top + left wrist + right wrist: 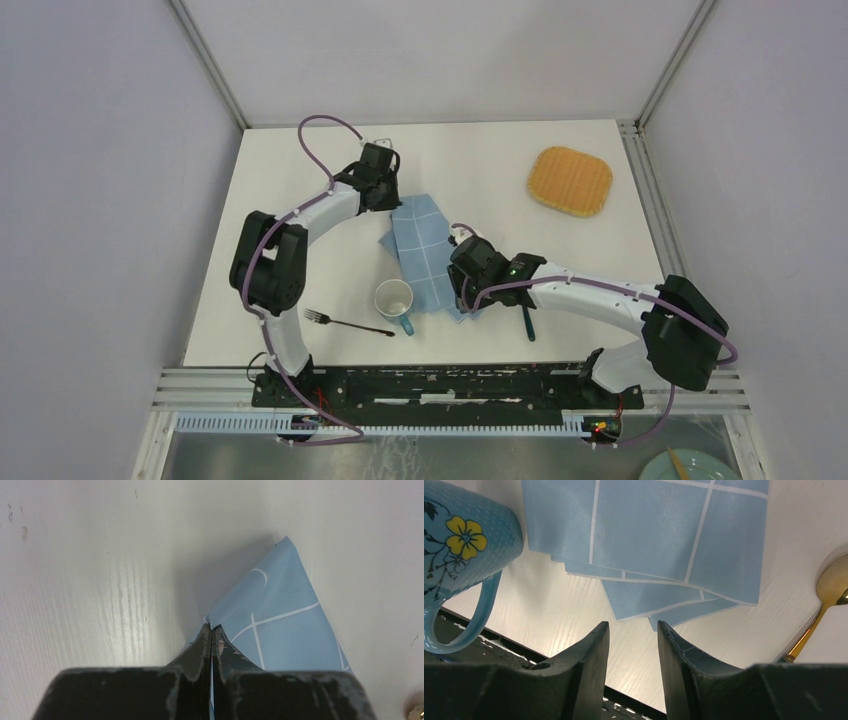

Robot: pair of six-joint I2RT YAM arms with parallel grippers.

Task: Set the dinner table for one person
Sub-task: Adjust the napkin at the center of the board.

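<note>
Beneath both claws lies the table [480, 160], a broad white matte top that fills the space in front of the arm bases and carries everything else. On it, between the two claws, lies a blue checked cloth [420, 250], folded, running at a slant from the left claw [212, 628] at its far end to the right claw [631, 627] at its near end. The left claw is clenched on the cloth: its two dark fingers [200, 645] press together with a thin strip of blue fabric caught between them, and the cloth spreads away from the tips in a pointed fold that casts a shadow on the white surface beside it. The right claw is released, its fingers standing apart with nothing between them, poised above bare table just short of the cloth's near edge, where several folded layers fan out unevenly. To the left of this claw, just beside the cloth, stands a blue mug [464, 535], upright, with a yellow flower on its side and its handle turned toward the near edge. Farther left of the mug lies a dark fork [345, 322], flat, tines pointing left. To the right of the right claw lies a spoon [834, 582] with a gold bowl, clear of the cloth. Well beyond that claw, toward the far right corner, rests an orange woven mat [569, 180].
</note>
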